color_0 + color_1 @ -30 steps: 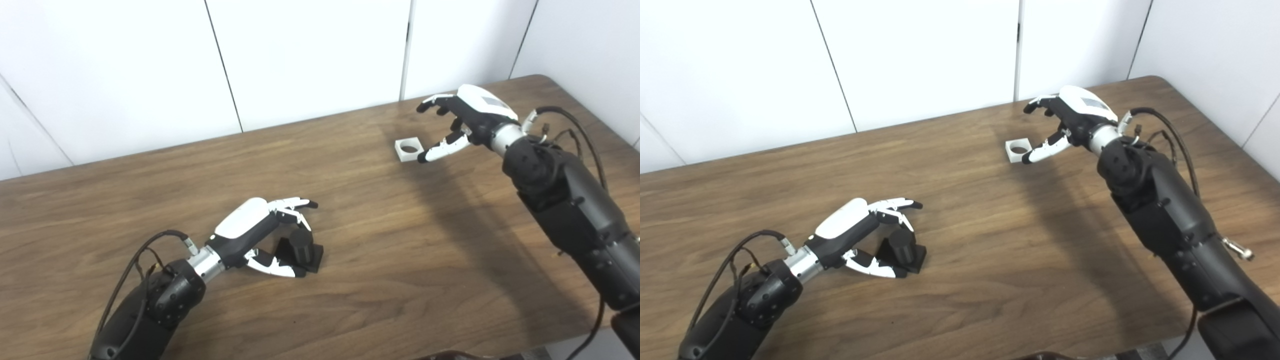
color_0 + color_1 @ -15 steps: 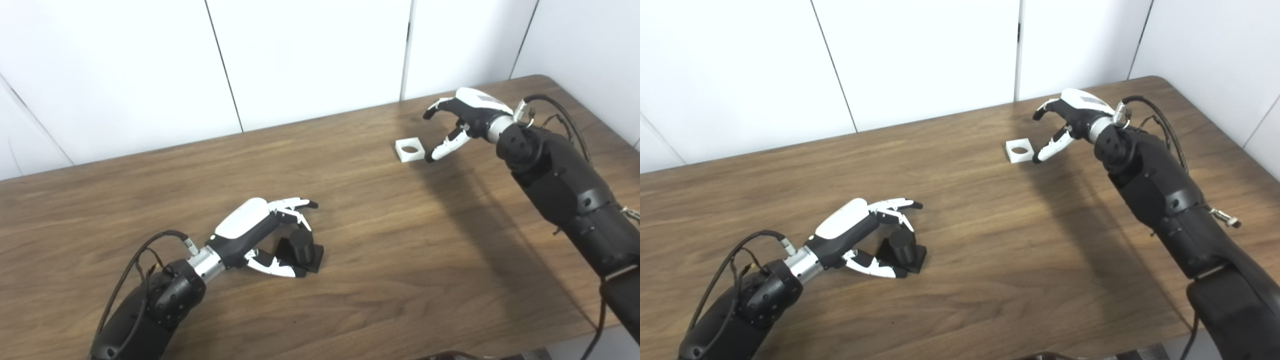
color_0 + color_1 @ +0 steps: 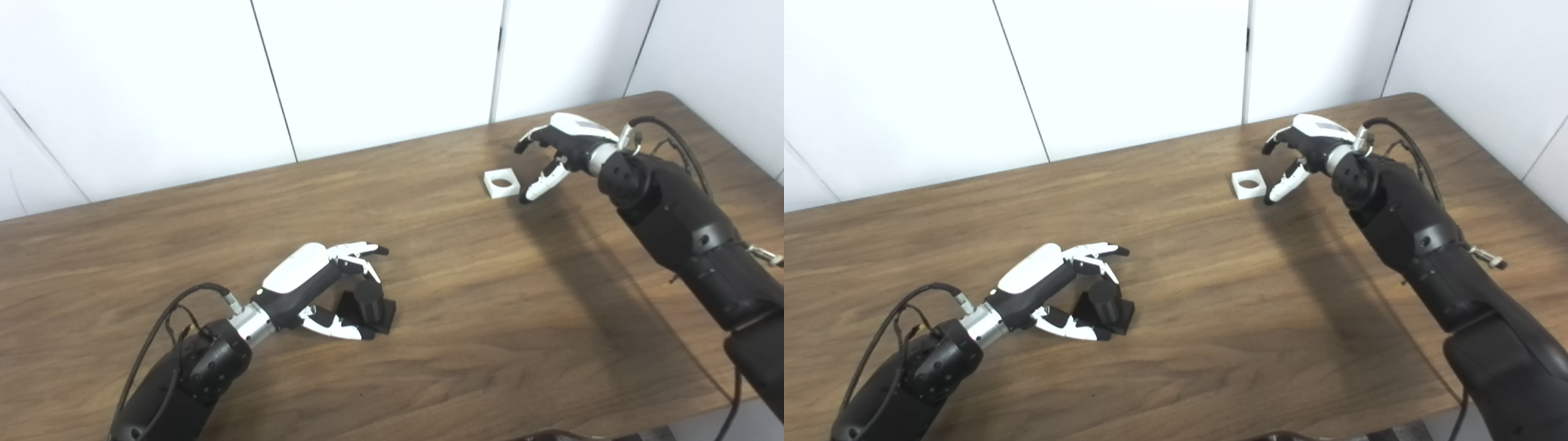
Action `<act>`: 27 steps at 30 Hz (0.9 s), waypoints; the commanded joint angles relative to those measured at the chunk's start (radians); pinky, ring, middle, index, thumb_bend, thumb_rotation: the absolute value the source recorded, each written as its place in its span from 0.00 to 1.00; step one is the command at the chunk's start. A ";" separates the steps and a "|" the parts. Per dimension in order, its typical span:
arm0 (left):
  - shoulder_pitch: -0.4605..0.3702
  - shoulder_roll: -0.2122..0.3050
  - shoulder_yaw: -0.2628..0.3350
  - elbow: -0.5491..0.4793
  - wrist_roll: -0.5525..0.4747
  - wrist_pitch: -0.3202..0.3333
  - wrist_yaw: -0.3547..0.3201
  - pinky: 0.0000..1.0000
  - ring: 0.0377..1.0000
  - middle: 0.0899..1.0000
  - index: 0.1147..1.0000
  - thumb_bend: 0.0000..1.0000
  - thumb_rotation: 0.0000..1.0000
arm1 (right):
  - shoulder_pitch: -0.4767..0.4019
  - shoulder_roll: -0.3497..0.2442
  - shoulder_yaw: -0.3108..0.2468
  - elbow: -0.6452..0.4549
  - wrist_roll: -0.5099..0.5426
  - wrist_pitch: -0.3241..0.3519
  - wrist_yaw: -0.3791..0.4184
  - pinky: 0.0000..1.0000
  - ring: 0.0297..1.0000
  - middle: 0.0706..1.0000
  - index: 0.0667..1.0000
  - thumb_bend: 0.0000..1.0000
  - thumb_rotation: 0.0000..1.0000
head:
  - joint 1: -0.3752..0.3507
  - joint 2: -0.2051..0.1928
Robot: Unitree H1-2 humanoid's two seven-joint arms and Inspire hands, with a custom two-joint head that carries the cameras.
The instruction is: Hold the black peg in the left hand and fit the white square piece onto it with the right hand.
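My left robot hand (image 3: 312, 285) sits low over the near part of the worktop (image 3: 465, 318), its fingers (image 3: 358, 250) stretched forward above the black peg (image 3: 369, 299) and its thumb (image 3: 335, 327) reaching along the peg's near side. The fingers are spread and not closed on the peg; I cannot tell whether any fingertip touches it, but the hand has no grip on it. The peg stands upright on its dark square base, which lies flat on the wood just ahead of my palm.

My right robot hand (image 3: 1301, 150) is well apart from that, toward the far right of the worktop. It is open, with the fingers curled downward in a loose claw and the thumb (image 3: 1283, 184) pointing down toward the wood. It holds nothing. The white square piece (image 3: 1248, 184) lies flat on the worktop just to the left of that thumb tip, with its round hole facing up. From here the thumb tip looks very close to the piece's right edge, and I cannot tell if they touch. The curled fingers hang beyond the piece, not over it.

The worktop is brown wood grain, and white wall panels (image 3: 367, 73) stand behind it.
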 commanded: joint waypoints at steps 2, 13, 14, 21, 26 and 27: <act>0.058 0.053 -0.037 0.036 0.092 0.048 -0.081 0.91 0.92 0.90 0.43 0.52 0.07 | -0.068 -0.006 0.001 -0.002 -0.010 -0.031 -0.019 0.78 0.89 0.93 0.75 0.76 0.22 | 0.004 0.002; 0.066 0.054 -0.035 0.034 0.091 0.042 -0.078 0.89 0.91 0.89 0.42 0.52 0.07 | -0.077 0.032 0.026 0.031 -0.019 -0.029 -0.027 0.77 0.89 0.92 0.75 0.78 0.25 | 0.013 0.008; 0.066 0.054 -0.034 0.034 0.090 0.043 -0.080 0.90 0.91 0.89 0.42 0.52 0.07 | -0.078 0.036 0.026 0.035 -0.020 -0.031 -0.028 0.77 0.89 0.92 0.75 0.78 0.25 | 0.013 0.008; 0.072 0.059 -0.030 0.014 0.083 0.058 -0.091 0.90 0.91 0.89 0.42 0.52 0.07 | -0.073 0.041 0.033 0.049 -0.022 -0.047 -0.029 0.79 0.89 0.91 0.74 0.77 0.26 | 0.020 0.019; 0.075 0.063 -0.029 0.010 0.088 0.057 -0.088 0.88 0.91 0.89 0.43 0.52 0.07 | -0.063 0.037 0.038 0.057 -0.029 -0.047 -0.028 0.76 0.89 0.90 0.73 0.76 0.26 | 0.025 0.023; 0.075 0.064 -0.029 0.008 0.087 0.059 -0.091 0.89 0.91 0.89 0.43 0.52 0.07 | -0.061 0.037 0.037 0.057 -0.030 -0.046 -0.028 0.76 0.88 0.89 0.73 0.76 0.26 | 0.025 0.024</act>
